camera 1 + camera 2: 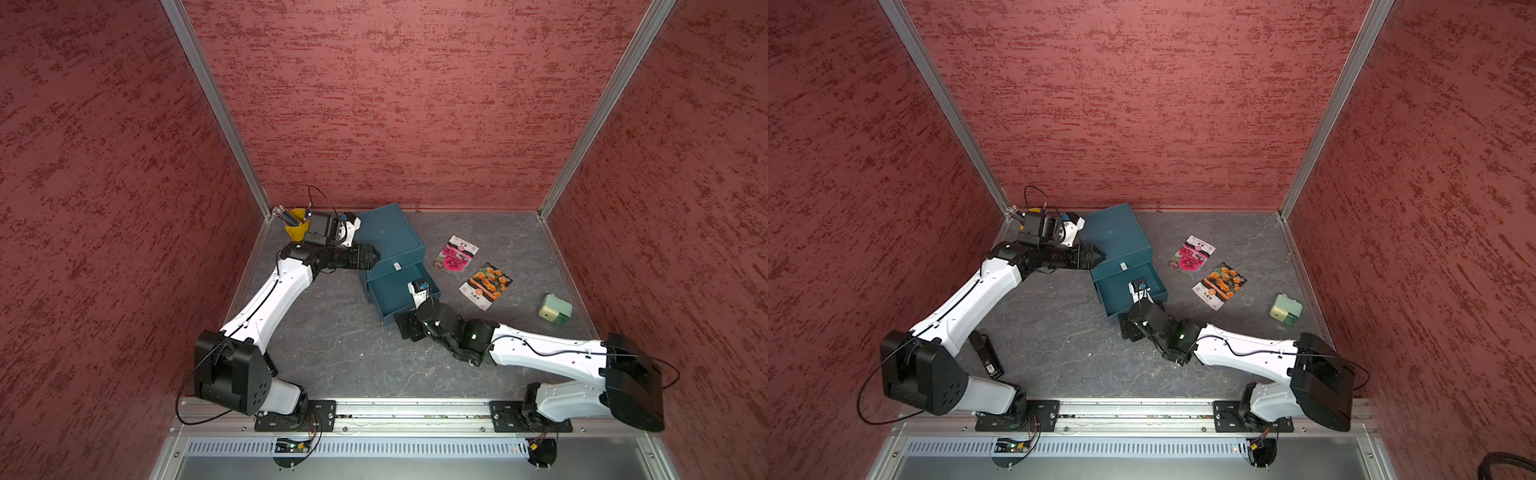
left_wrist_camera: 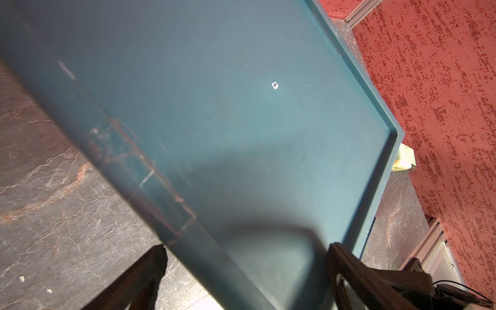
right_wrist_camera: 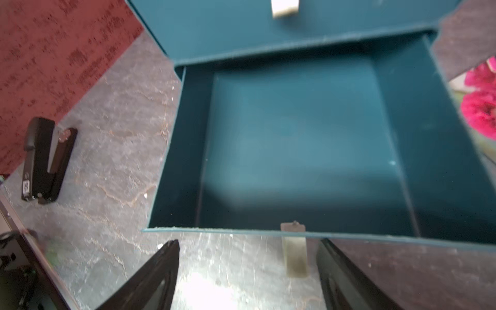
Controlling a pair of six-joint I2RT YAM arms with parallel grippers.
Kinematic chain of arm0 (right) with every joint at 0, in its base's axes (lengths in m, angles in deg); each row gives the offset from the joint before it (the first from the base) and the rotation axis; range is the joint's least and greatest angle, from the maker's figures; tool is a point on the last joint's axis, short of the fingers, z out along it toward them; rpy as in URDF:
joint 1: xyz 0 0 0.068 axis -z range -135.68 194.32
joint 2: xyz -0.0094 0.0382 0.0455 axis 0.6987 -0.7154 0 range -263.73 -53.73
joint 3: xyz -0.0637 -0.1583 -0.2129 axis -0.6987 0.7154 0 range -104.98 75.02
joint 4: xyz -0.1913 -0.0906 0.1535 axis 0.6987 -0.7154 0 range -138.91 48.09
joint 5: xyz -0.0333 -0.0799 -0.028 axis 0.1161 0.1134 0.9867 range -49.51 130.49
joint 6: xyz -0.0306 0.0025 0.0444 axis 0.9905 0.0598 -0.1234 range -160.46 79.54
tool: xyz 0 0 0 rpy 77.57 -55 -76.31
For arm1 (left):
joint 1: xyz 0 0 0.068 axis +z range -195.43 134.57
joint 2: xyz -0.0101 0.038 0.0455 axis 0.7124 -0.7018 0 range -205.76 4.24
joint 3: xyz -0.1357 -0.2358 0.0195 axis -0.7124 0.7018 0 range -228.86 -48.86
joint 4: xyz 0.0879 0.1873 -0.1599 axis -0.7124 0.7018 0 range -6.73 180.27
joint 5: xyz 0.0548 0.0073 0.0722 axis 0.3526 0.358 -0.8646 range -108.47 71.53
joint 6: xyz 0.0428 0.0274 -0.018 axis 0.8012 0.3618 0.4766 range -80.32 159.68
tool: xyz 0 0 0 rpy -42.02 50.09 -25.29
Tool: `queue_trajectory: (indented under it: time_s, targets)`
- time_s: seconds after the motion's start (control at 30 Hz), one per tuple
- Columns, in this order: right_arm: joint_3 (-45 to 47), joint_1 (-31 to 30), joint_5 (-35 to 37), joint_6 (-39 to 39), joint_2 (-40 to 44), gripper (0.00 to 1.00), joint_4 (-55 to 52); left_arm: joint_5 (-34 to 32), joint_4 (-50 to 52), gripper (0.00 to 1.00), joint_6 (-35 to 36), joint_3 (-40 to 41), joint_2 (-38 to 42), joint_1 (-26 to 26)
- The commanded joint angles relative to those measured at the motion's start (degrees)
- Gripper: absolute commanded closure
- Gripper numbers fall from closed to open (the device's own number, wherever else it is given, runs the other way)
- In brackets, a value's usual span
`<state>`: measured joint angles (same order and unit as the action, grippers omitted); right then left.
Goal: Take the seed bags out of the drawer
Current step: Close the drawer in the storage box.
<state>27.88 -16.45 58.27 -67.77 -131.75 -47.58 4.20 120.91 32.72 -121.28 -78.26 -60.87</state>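
Observation:
Two seed bags lie on the table right of the teal drawer box (image 1: pixel 386 232): a pink-flower one (image 1: pixel 455 253) (image 1: pixel 1192 252) and an orange-marigold one (image 1: pixel 485 284) (image 1: pixel 1219 284). The lower drawer (image 1: pixel 390 297) is pulled out, and in the right wrist view its inside (image 3: pixel 295 134) shows bare. My right gripper (image 1: pixel 409 327) (image 3: pixel 248 248) stands open just in front of the drawer's front edge, with the pale pull tab (image 3: pixel 294 252) between its fingers. My left gripper (image 1: pixel 372 255) (image 2: pixel 248 252) is open at the box's left side, its fingers astride the box's edge.
A yellow cup of pens (image 1: pixel 297 224) stands in the back left corner. A black stapler (image 1: pixel 986 353) (image 3: pixel 45 161) lies on the table by the left arm. A pale green sharpener (image 1: pixel 555 307) sits near the right wall. Red walls enclose three sides.

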Motion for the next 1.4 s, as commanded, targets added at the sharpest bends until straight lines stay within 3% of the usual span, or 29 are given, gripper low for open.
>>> queue_trajectory:
  time_s: [0.0,0.5,1.37]
  targets:
    - [-2.72,1.73,-1.0,3.02,-1.53,0.17,4.47,0.26,2.95,0.04,1.68,0.21,0.16,0.04]
    - [-8.78,6.72,-5.22,6.38,-13.03,0.18,12.47,0.0,3.74,0.04,1.93,0.46,0.91,0.33]
    - [-12.08,7.64,-1.27,6.35,-21.46,0.21,21.64,-0.07,5.38,0.04,2.35,0.49,1.2,0.59]
